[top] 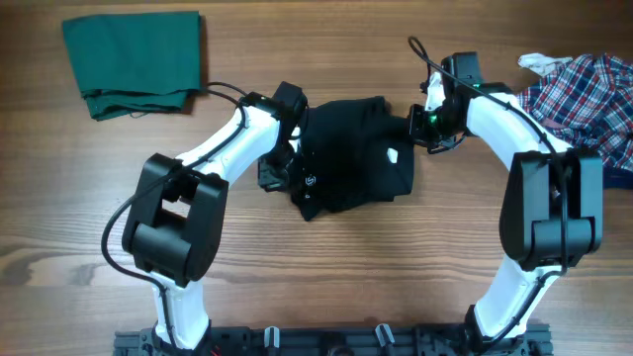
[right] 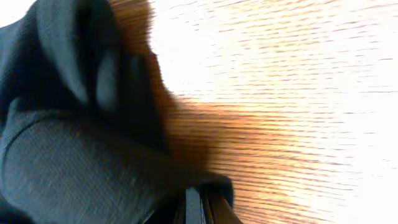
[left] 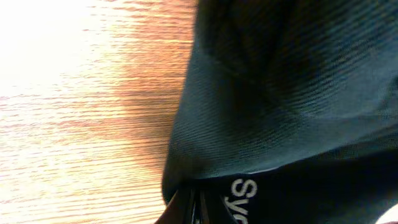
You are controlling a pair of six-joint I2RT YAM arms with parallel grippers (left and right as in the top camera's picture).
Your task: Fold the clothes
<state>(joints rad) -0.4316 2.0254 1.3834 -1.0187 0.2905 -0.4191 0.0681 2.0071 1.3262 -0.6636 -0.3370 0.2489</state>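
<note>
The clothes [top: 346, 158], a black shirt, lie bunched in the middle of the wooden table, with a small white mark [top: 393, 155] near the right side. My left gripper [top: 295, 146] is at the shirt's left edge. In the left wrist view its jaws [left: 196, 208] are pressed together on a fold of the black fabric [left: 286, 93], beside white lettering [left: 244, 199]. My right gripper [top: 416, 126] is at the shirt's upper right edge. The right wrist view shows it [right: 200, 205] shut on a bunched edge of the dark cloth [right: 74, 124].
A folded green garment [top: 134, 59] lies at the back left. A red-white-blue plaid shirt [top: 584, 89] is heaped at the right edge. Bare wood [top: 346, 277] runs along the front between the two arm bases.
</note>
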